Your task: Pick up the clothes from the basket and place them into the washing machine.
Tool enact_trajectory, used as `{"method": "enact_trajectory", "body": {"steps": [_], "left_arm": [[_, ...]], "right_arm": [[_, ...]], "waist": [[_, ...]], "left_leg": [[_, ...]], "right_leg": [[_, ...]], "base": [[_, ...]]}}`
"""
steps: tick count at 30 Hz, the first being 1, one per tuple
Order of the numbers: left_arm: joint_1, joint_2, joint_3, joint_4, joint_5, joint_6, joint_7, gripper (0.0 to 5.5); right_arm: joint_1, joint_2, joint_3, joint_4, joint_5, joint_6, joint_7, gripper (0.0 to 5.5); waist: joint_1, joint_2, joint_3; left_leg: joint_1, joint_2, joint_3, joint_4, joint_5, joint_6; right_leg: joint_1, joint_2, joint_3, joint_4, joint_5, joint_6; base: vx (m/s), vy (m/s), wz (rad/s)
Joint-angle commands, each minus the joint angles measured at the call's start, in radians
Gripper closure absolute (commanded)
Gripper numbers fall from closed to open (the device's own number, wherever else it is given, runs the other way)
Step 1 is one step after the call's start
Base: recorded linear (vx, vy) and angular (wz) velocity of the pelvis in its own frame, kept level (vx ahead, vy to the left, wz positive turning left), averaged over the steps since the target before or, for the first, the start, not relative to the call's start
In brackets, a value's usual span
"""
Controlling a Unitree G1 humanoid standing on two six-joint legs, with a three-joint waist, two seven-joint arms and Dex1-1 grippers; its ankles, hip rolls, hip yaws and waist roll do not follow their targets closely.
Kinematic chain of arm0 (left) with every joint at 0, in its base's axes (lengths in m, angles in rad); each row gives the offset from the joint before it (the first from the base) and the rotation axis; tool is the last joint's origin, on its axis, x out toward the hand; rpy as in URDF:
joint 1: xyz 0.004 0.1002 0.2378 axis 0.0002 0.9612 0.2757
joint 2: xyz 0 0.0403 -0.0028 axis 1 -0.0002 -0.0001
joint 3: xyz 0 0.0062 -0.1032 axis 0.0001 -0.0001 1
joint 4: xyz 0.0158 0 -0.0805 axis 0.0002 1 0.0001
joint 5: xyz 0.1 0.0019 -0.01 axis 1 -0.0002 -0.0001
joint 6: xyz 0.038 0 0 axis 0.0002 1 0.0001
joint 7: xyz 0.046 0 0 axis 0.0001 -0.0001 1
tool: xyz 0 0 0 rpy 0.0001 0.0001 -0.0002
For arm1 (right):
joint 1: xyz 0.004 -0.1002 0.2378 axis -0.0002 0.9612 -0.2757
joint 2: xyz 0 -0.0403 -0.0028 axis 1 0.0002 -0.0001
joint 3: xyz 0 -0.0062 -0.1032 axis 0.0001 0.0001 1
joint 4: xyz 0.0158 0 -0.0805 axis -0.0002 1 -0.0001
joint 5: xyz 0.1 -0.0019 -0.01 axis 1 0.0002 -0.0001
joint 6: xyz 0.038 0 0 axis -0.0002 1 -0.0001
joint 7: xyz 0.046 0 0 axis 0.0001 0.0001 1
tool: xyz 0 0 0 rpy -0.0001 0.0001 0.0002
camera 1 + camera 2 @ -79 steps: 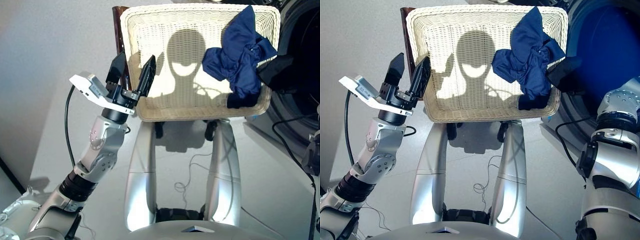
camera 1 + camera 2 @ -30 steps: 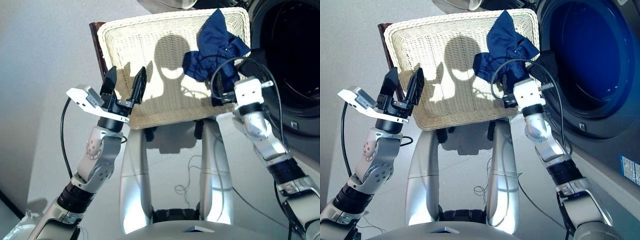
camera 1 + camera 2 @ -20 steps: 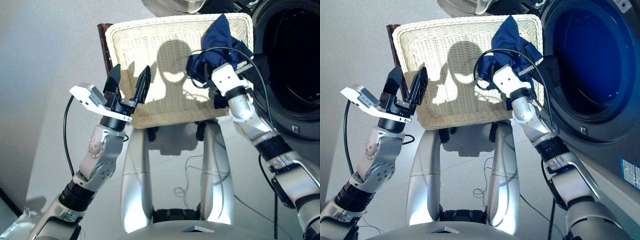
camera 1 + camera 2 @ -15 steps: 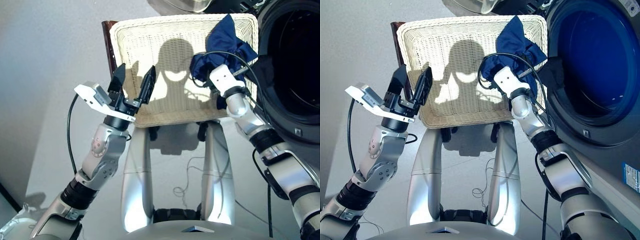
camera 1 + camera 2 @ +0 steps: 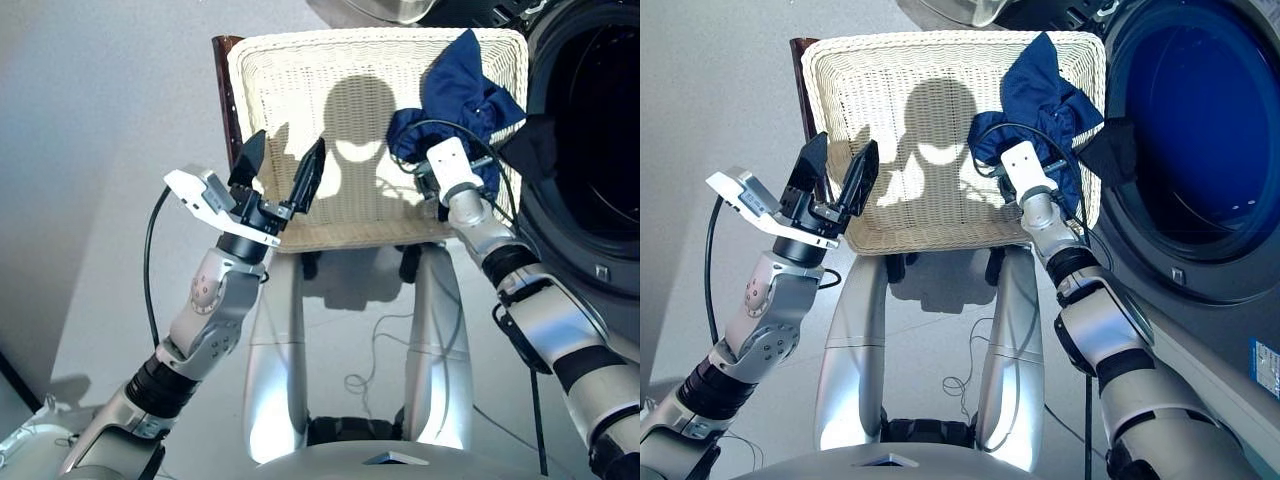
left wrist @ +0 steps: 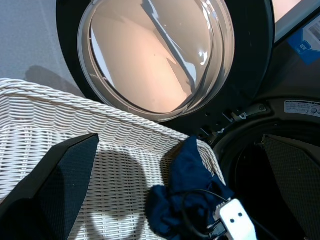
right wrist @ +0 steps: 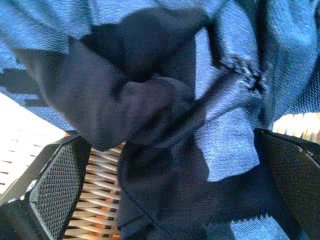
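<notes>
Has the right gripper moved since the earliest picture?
Yes. Then out of view, the right gripper has come left, from the washing machine's side, to the navy garment.

Both arms are silver-grey metal with rounded joint housings and black ribbed bands around the forearms. The left claw (image 5: 285,175) has two black, pointed fingers on a black base, with a flat white camera block at its 9 o'clock and a black cable looping down. The right wrist carries a white block (image 5: 446,163) wrapped in black cables. The right claw's pads (image 7: 60,192) are black and cross-hatched.
</notes>
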Motion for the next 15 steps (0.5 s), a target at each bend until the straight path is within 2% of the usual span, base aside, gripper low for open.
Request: {"method": "enact_trajectory", "body": {"steps": [1, 15], "left_arm": [[-0.004, 0.001, -0.008, -0.104, 0.003, -0.034, -0.018, 0.0], [-0.009, 0.02, -0.026, -0.119, 0.0, -0.033, -0.008, 0.0]], "right_arm": [[-0.055, -0.047, -0.001, 0.048, 0.058, -0.019, -0.001, 0.0], [-0.136, -0.078, -0.041, 0.135, 0.229, -0.014, -0.001, 0.0]], "waist": [[0.017, 0.066, -0.016], [0.026, 0.081, -0.016]], "left_leg": [[-0.024, -0.023, -0.054, -0.105, 0.101, -0.064], [-0.044, -0.025, -0.051, -0.095, 0.1, -0.066]], "right_leg": [[0.004, -0.019, -0.039, -0.002, -0.004, 0.027], [-0.016, -0.024, -0.043, 0.014, -0.01, 0.027]], "base": [[0.0, 0.0, 0.0], [0.0, 0.0, 0.0]]}}
